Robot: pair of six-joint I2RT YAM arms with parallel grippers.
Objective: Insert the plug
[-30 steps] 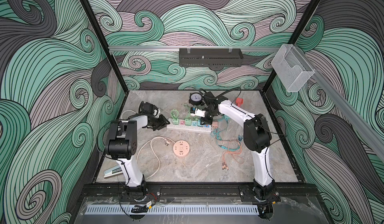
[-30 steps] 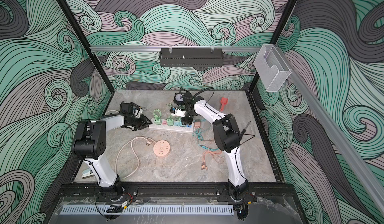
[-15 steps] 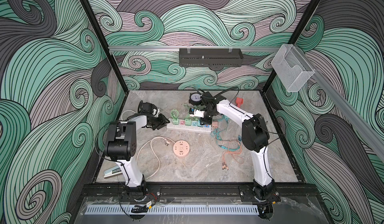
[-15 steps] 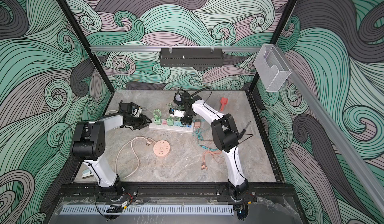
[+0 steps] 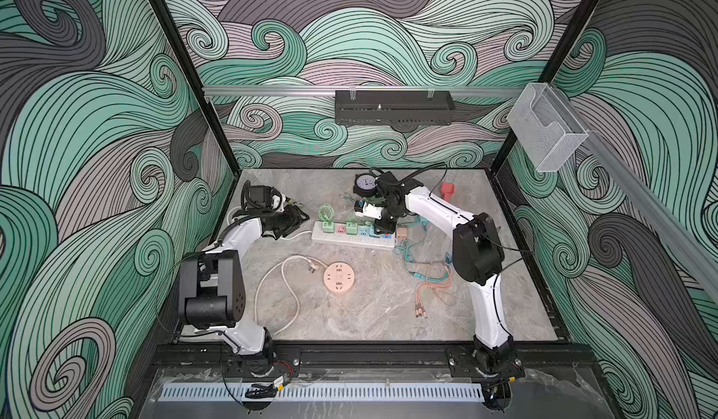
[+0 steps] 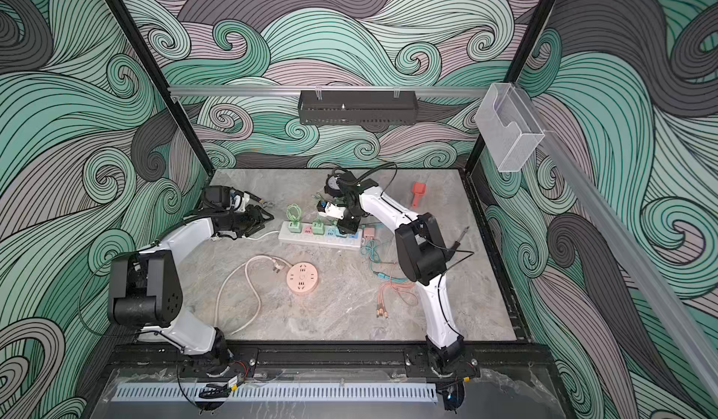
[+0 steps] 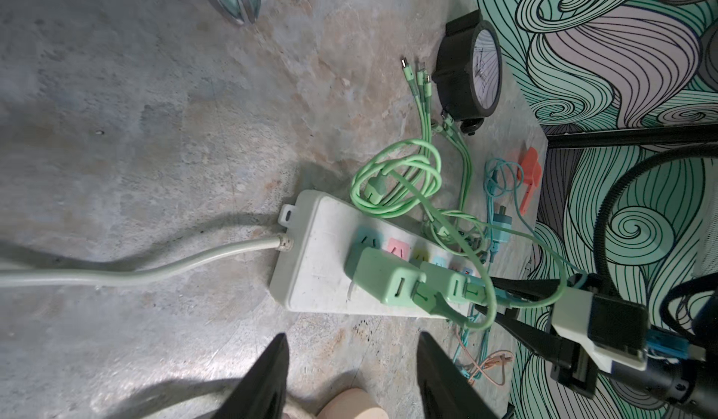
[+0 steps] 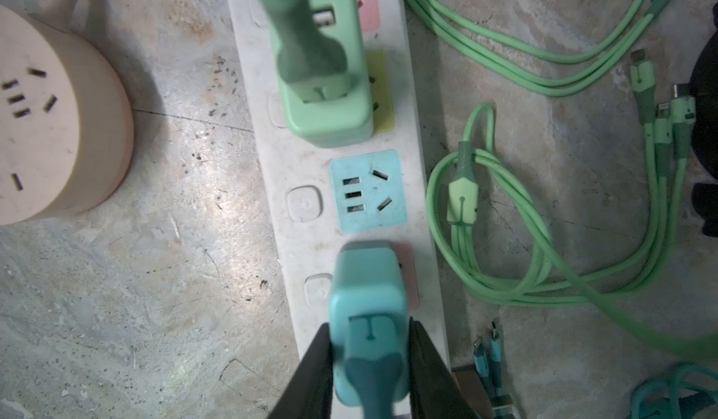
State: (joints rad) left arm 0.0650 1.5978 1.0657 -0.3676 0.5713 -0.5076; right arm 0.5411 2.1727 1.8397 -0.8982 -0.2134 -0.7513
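Note:
A white power strip (image 5: 342, 241) (image 6: 311, 239) lies at the back middle of the table. In the right wrist view a teal plug (image 8: 369, 296) stands in the strip's (image 8: 264, 157) pink socket, second from the end. My right gripper (image 8: 369, 331) (image 5: 382, 228) is opening around it, with a finger at each of its sides. A blue socket (image 8: 367, 190) beside it is free, and past that a green adapter (image 8: 330, 98) is plugged in. My left gripper (image 7: 351, 343) (image 5: 301, 217) hangs open and empty over bare table, just short of the strip's cord end (image 7: 285, 242).
A round pink socket (image 5: 338, 278) with its cream cord (image 5: 283, 292) lies in front of the strip. Green cables (image 8: 505, 219), a black clock (image 5: 365, 183) and a red piece (image 5: 447, 192) lie behind it. Teal and orange cables (image 5: 427, 281) lie at its right.
My left gripper's jaws have spread wider. My right gripper stays at the strip's right end, on the teal plug.

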